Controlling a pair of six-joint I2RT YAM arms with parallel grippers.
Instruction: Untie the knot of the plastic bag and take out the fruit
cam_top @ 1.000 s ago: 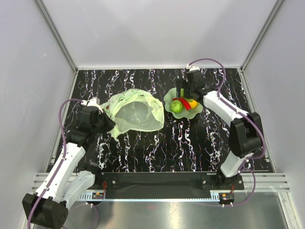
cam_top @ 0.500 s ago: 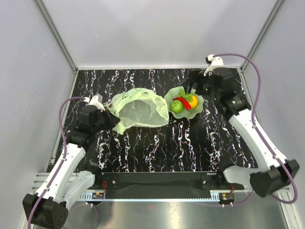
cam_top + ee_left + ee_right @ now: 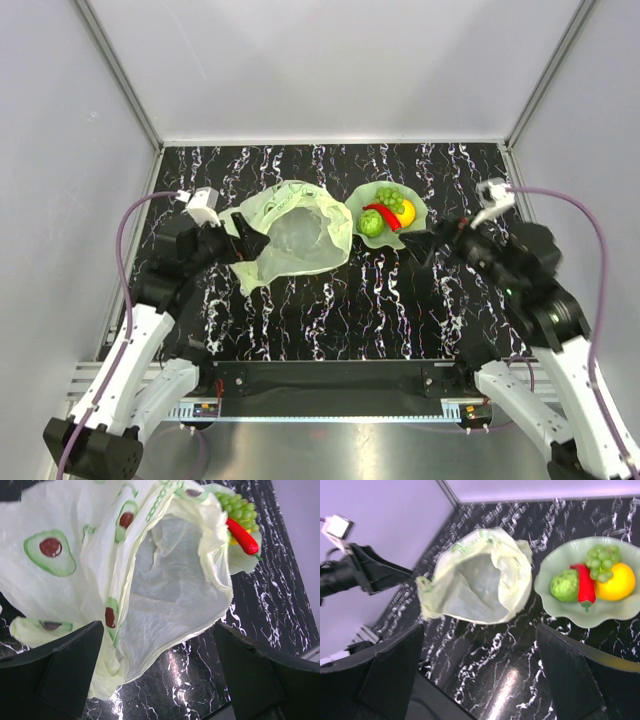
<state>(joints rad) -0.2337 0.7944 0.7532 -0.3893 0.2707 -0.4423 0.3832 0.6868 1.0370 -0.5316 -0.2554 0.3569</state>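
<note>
The pale green plastic bag lies on the black marble table with its mouth gaping wide and nothing inside it. No knot shows. The fruit sits in the green wavy dish: a green round one, a long red piece, a yellow-orange one and a grape bunch. My left gripper is open at the bag's left edge, and nothing lies between its spread fingers. My right gripper hangs open near the dish, holding nothing.
White walls with metal posts close in the table on three sides. The dish touches the bag's right edge. A metal rail runs along the near edge between the arm bases.
My left gripper has opened and let go of the bag's edge. The right arm has pulled back from over the dish toward the near right. The bag has shifted slightly right.
</note>
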